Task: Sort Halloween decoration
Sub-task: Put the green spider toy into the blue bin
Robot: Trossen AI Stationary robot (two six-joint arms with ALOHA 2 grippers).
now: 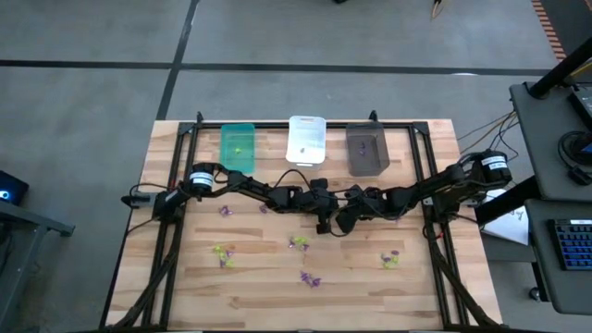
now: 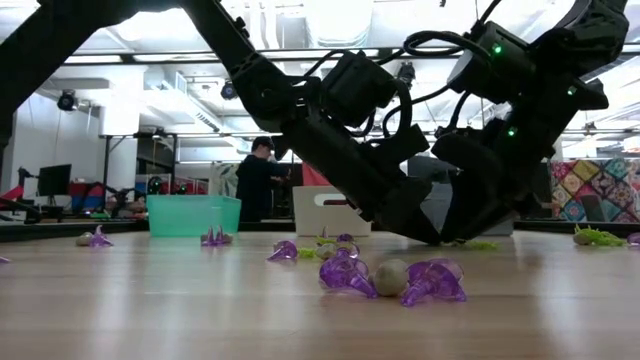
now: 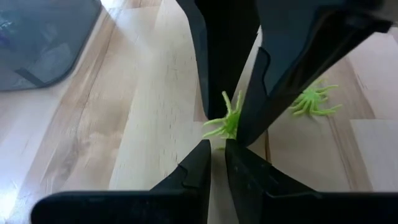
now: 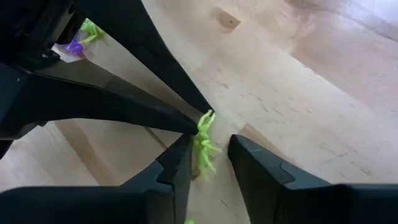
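Both grippers meet at the table's middle, left gripper (image 1: 323, 225) (image 3: 217, 148) and right gripper (image 1: 340, 225) (image 4: 211, 146), tip to tip. Between them is one yellow-green spiky trinket (image 4: 204, 140) (image 3: 227, 121). The left gripper is shut on it. The right gripper is open, with one finger on each side of the trinket. A second yellow-green trinket (image 3: 314, 99) lies on the wood close by. Other purple and yellow-green trinkets (image 1: 310, 277) (image 1: 222, 252) (image 2: 432, 280) are scattered over the near half of the table. My left gripper pinches the yellow-green trinket by its upper legs (image 4: 206, 118) between the very tips of its two fingers (image 4: 180, 121), which slant down toward the table. The trinket hangs below the tips, between the right gripper's fingers. Whether it still touches the wood, I cannot tell.
Three bins stand in a row along the far edge: green (image 1: 238, 145), white (image 1: 306, 139) and dark grey (image 1: 366, 148). A black frame (image 1: 176, 185) runs along the table's sides. A person (image 2: 258, 180) stands in the room beyond the table.
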